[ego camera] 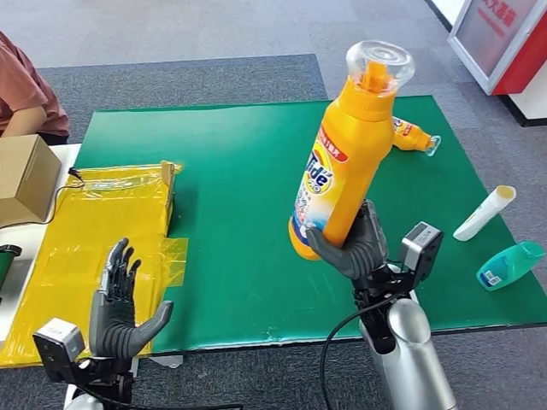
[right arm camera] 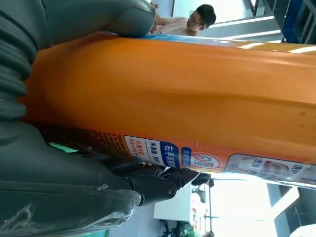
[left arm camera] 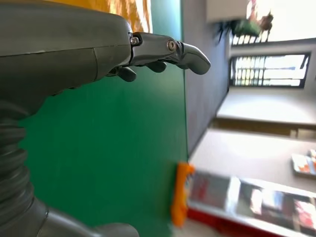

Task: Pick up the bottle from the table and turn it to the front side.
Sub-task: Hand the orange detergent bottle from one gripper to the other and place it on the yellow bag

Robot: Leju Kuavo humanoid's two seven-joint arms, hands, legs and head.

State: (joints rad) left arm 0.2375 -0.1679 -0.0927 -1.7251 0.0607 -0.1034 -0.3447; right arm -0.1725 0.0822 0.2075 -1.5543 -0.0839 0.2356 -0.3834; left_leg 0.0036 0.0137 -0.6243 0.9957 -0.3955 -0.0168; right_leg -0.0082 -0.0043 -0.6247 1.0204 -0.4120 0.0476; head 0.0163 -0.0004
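Right hand [ego camera: 353, 248] gripped the orange bottle [ego camera: 345, 162] near its base, lifted clear of the green mat [ego camera: 245, 213], tilted, clear cap up, Tide label toward the camera. Left hand [ego camera: 120, 307] held nothing, fingers spread, over the yellow bag [ego camera: 84, 231] at the mat's edge. A second orange bottle [ego camera: 413, 135], a white tube [ego camera: 485, 212] and a teal bottle [ego camera: 509, 265] lay on the mat's right side

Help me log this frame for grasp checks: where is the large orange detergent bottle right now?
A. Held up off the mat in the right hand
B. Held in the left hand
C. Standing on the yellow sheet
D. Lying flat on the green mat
A: the detergent bottle is tilted in the air, gripped near its base by the right hand, while the left hand holds nothing.
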